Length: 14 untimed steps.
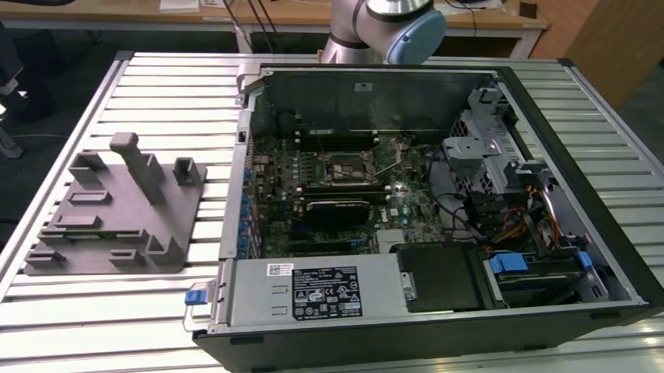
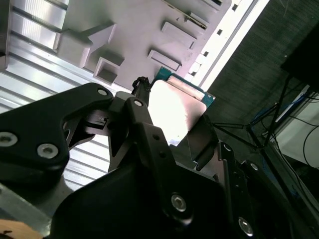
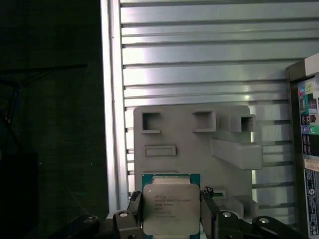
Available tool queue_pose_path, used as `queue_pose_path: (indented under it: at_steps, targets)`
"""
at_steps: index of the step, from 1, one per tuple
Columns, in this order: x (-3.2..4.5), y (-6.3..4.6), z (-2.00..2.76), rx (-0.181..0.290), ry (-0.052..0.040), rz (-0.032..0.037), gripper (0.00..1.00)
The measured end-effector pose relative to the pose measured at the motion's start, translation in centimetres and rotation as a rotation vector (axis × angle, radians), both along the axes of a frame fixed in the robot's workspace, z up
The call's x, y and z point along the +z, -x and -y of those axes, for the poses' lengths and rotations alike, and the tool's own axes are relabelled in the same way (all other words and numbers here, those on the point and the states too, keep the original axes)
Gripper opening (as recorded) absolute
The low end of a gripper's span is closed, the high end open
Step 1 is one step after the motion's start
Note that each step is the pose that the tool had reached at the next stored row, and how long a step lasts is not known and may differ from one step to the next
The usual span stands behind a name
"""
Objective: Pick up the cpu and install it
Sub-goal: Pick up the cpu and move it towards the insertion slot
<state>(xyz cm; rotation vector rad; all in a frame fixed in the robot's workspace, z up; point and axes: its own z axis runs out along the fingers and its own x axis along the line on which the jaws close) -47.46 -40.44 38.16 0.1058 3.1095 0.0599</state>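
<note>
Small flat square silver-topped cpu (image 3: 172,206) is clamped by its edges in black gripper (image 3: 172,219), near grey moulded fixture (image 3: 189,139); level carriage advised.

An open computer case (image 1: 374,89) lies just beside a grey fixture (image 1: 114,221).

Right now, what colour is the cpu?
The cpu is silver with green edges, clearest in the first wrist view.

The silver-topped, green-edged cpu (image 3: 171,209) sits clamped in the claw (image 3: 171,196).
</note>
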Motion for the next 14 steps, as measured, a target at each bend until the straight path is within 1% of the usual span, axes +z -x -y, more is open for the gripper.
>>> queue_pose_path:
  at_steps: [8, 9, 14]
  targets:
    - [0.00, -1.0, 0.00, 0.000, 0.0001, -0.0001, 0.55]
    - [0.00, -1.5, 0.00, 0.000, 0.0000, 0.0000, 0.55]
    - [0.00, -2.3, 0.00, 0.000, 0.0000, 0.0000, 0.55]
